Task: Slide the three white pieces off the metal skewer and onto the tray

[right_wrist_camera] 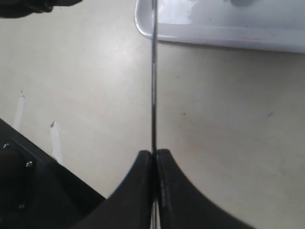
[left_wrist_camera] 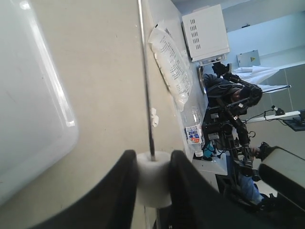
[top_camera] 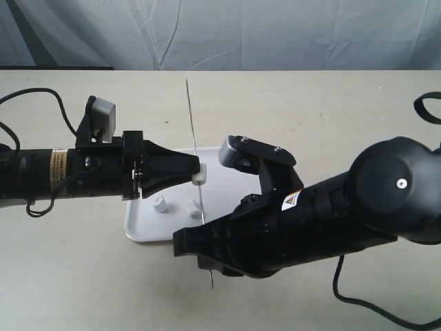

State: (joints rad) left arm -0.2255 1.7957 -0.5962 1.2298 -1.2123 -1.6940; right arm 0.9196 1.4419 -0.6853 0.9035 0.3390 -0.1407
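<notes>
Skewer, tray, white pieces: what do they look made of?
The skewer looks like metal, probably steel: a thin grey rod with a bright glint along it. The tray is glossy white with sharp highlights on the rim; plastic or glazed ceramic, unclear. Each white piece is matte with no glints; perhaps foam or soft plastic.
</notes>
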